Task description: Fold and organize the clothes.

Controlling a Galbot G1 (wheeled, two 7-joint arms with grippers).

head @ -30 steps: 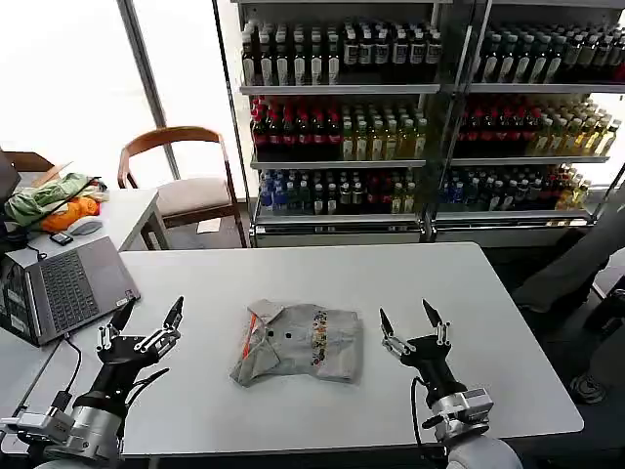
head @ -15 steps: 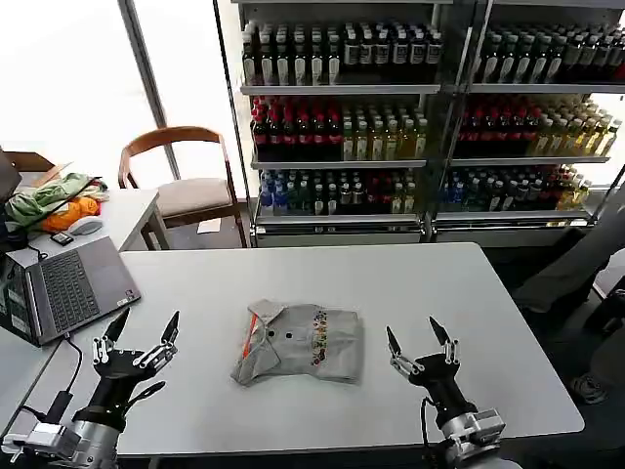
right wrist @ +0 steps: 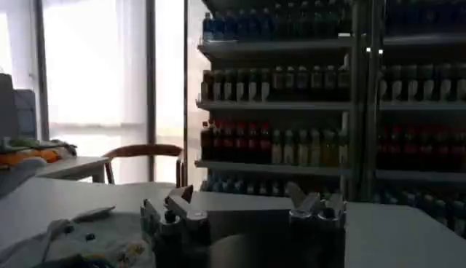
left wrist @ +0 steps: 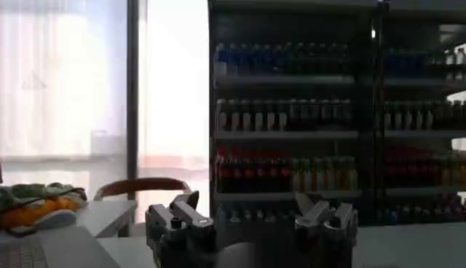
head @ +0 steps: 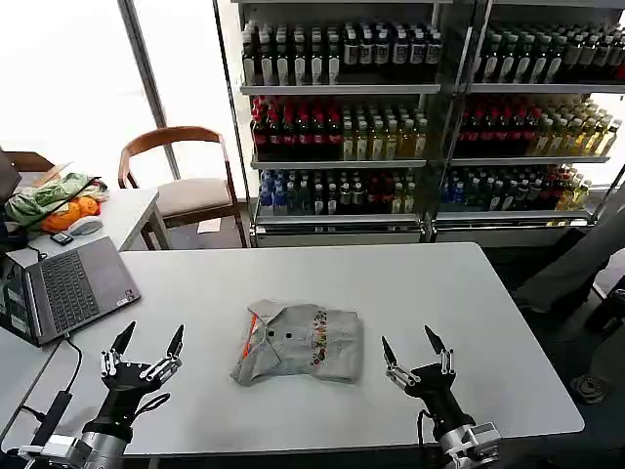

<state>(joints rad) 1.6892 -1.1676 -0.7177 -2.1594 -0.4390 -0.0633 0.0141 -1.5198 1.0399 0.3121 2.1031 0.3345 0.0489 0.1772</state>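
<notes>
From the head view, the folded shirt (head: 298,343) lies mid-table (head: 322,274), both grippers spread open and clear of it: left gripper (head: 146,345), right gripper (head: 408,345). In the right wrist view the shirt (right wrist: 80,244) looks tidy, probably finished. Best keep both arms away from it.

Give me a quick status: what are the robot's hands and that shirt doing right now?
Left gripper and right gripper both open, empty, raised above the table's near edge. Folded grey shirt lies between them, untouched. Nothing in the way.
</notes>
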